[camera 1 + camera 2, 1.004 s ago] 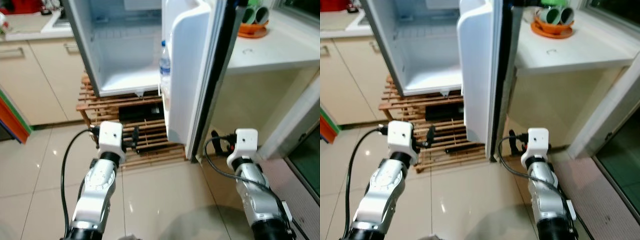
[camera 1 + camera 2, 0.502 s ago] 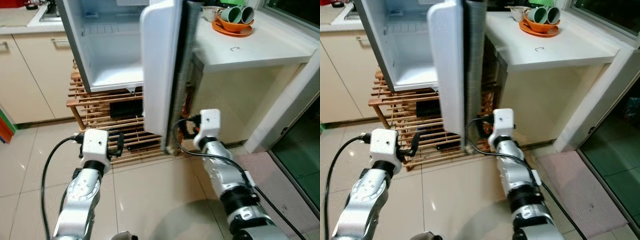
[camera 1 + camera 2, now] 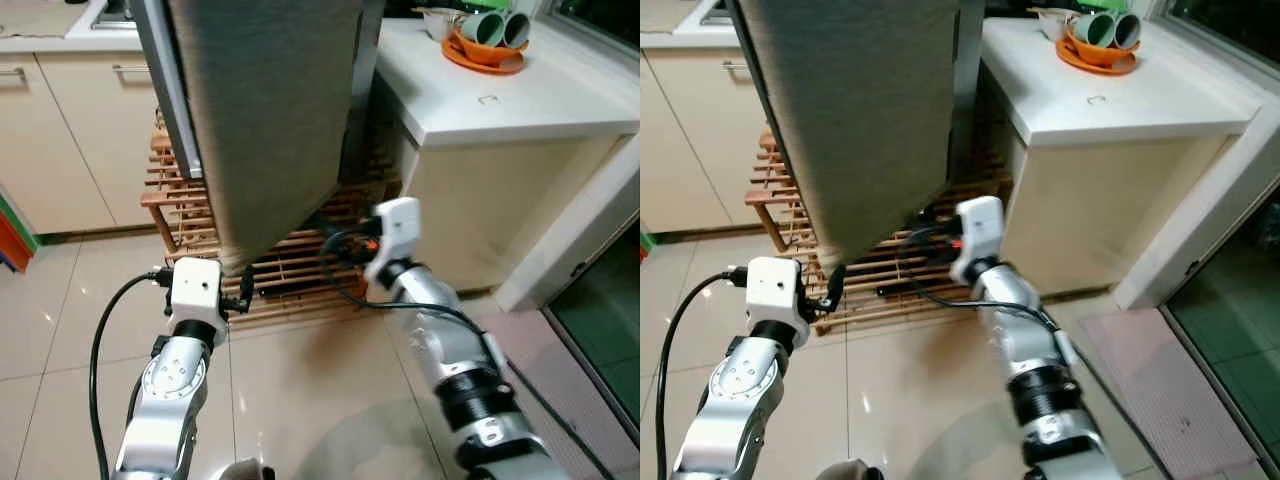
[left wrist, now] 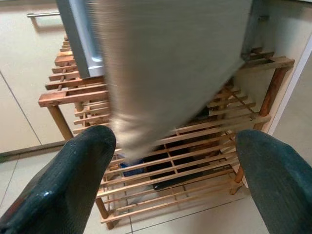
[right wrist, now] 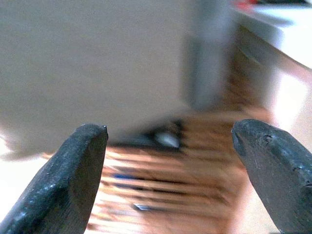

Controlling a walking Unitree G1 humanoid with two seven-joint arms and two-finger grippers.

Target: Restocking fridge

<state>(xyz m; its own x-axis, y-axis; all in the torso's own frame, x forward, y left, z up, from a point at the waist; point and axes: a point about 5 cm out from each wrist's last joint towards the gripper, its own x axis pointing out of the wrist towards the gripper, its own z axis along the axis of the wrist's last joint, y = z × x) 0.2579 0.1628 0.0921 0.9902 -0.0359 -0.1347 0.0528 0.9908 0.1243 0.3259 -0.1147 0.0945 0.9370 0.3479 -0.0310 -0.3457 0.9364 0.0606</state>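
- The grey, flat-faced fridge door (image 3: 265, 110) hangs just above and ahead of both pincers, its lower corner reaching down between them; in the wrist views it looks blurred.
- The white tabletop (image 3: 520, 95) stands beyond the right pincer on its outer side, carrying an orange tray with green cups (image 3: 488, 40) at its far end.
- The slatted wooden rack (image 4: 195, 141) sits on the floor under the fridge, straight ahead of the two pincers.
- The right arm bends inward across the tiled floor (image 3: 300, 400), forearm angled toward the door's lower edge; the right pincer (image 5: 170, 161) has its black fingers spread apart, holding nothing.
- The left arm reaches straight forward and low; the left pincer (image 4: 175, 175) is likewise spread wide and empty, just below the door's corner.
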